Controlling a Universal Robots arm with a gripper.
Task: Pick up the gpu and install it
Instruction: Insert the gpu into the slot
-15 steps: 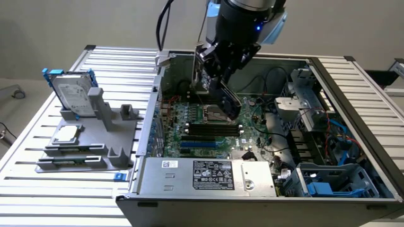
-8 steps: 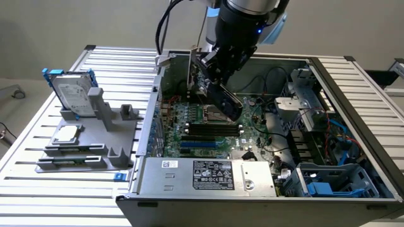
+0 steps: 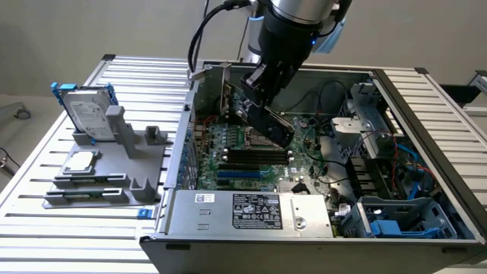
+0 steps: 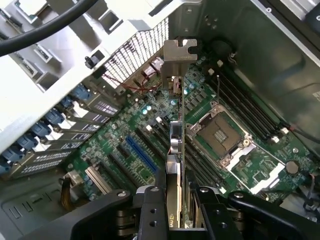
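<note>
The arm reaches down into the open case (image 3: 304, 256), its wrist tilted towards the exterior view's left. The gripper (image 3: 268, 91) is clamped on the gpu (image 3: 275, 127), which hangs slanted over the motherboard (image 3: 255, 157) beside the socket (image 4: 219, 134). In the wrist view the card is edge-on, with its bracket (image 4: 180, 50) pointing at the case's slotted rear wall.

Part of the gpu (image 4: 176, 142) is hidden inside the claw (image 4: 181, 202)
</note>
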